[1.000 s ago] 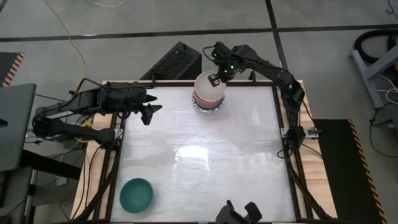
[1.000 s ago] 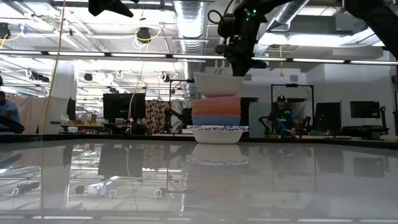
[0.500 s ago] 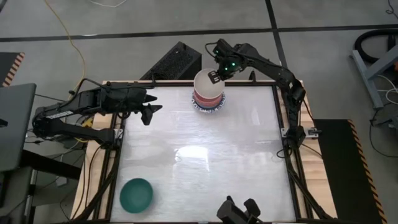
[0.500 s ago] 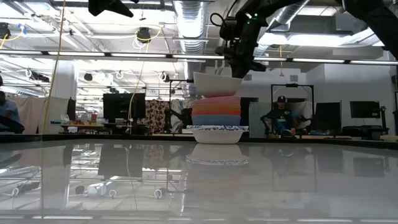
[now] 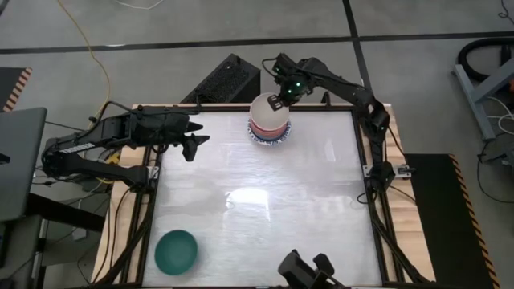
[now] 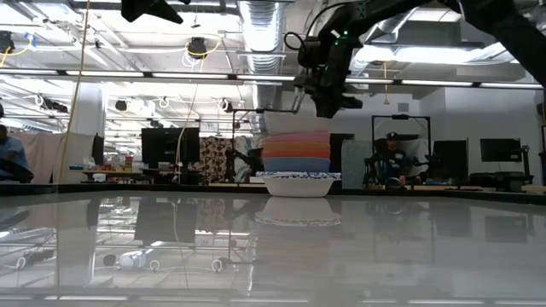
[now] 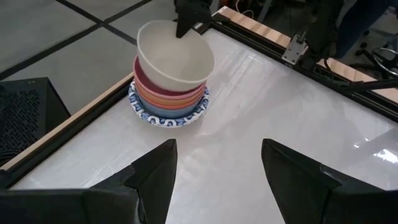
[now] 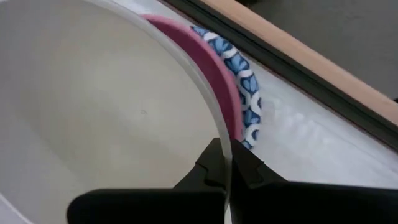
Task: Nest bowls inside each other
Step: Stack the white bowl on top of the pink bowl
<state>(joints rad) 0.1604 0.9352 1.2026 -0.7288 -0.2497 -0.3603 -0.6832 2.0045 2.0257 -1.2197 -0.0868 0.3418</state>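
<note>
A stack of bowls (image 5: 269, 128) stands at the table's far edge, on a white bowl with a blue patterned rim (image 7: 168, 117). Blue, orange and pink bowls (image 6: 297, 149) sit nested above it. The cream bowl (image 7: 177, 59) sits tilted in the pink one, and my right gripper (image 5: 279, 101) is shut on its rim. My left gripper (image 5: 195, 144) hangs open over the table's far left, its fingers (image 7: 158, 177) apart with nothing between them. A teal bowl (image 5: 176, 250) rests alone on its base near the near left corner. My right gripper pinches the cream bowl's rim (image 8: 217, 134) on its far side, one finger inside the bowl and one outside. The fingers come from above, slanting down steeply. The bowl is tilted, its lower part down in the pink bowl (image 8: 214, 81).
A black box (image 5: 229, 80) lies just beyond the far edge, close to the stack. A laptop (image 5: 16, 160) sits off the table's left side. The wooden frame (image 7: 68, 127) runs right behind the stack. The white tabletop (image 5: 265, 201) between the stack and the teal bowl is bare.
My right gripper has come down with the cream bowl. The bowl hung just above the pink bowl and has now sunk into the top of the stack. The gripper has stayed shut on its rim.
</note>
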